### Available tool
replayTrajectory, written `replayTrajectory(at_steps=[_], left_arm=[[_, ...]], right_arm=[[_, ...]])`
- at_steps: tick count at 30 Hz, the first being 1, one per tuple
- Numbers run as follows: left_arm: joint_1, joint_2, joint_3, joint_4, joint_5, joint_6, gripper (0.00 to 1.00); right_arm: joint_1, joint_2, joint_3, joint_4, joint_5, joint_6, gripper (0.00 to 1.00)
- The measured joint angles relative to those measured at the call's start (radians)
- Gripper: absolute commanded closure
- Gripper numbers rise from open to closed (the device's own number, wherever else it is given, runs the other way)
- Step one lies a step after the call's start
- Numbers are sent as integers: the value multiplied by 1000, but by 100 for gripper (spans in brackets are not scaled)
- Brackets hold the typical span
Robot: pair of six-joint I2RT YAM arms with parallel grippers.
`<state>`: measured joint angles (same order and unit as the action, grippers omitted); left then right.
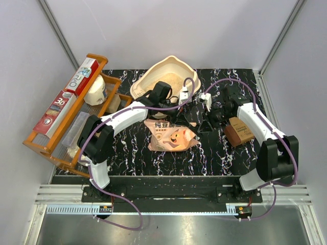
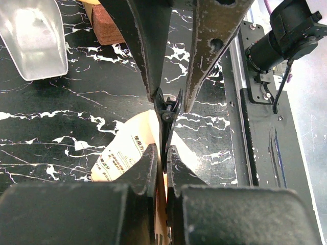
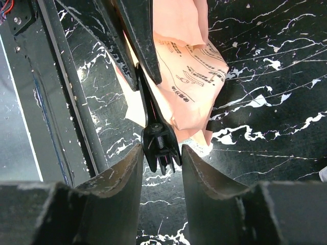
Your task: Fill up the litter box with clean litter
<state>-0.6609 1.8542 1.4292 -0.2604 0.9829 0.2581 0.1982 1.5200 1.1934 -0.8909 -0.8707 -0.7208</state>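
Note:
The cream litter box [image 1: 153, 71] stands at the back centre with pale litter [image 1: 171, 79] in it. The pink cat-print bag [image 1: 171, 135] lies on the black marble table in front of it. My left gripper [image 1: 180, 113] is shut on the bag's upper edge; in the left wrist view [image 2: 164, 149] a thin pink-cream sheet [image 2: 122, 153] runs between the fingers. My right gripper [image 1: 203, 122] faces it, and its fingers [image 3: 127, 168] are closing on both sides of a black spring clip [image 3: 161, 145] clamped on the bag [image 3: 189, 76].
An orange wooden rack [image 1: 38, 143] with boxes and a white jug [image 1: 95, 91] stands at the left. A brown box [image 1: 239, 131] sits by the right arm. A clear scoop [image 2: 33, 35] lies on the table. Grey walls enclose the back and sides.

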Motion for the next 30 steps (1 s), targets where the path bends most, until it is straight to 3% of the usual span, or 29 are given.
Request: replayTrajectory(at_steps=[2,7,13,30], left_arm=[[0,0,-1,0,1,-4,99],[2,0,-5,15,-4,-20,81],[2,0,-6,26,-22,-32,64],[16,-16,-10,53,-17,-53,65]], right_arm=[[0,1,0,3,-2,0,72],[-2,3,1,-4,-6,-9,100],[-3,12,13,-34,-13,-20,100],[-9,-31,24,-78,18,-75,100]])
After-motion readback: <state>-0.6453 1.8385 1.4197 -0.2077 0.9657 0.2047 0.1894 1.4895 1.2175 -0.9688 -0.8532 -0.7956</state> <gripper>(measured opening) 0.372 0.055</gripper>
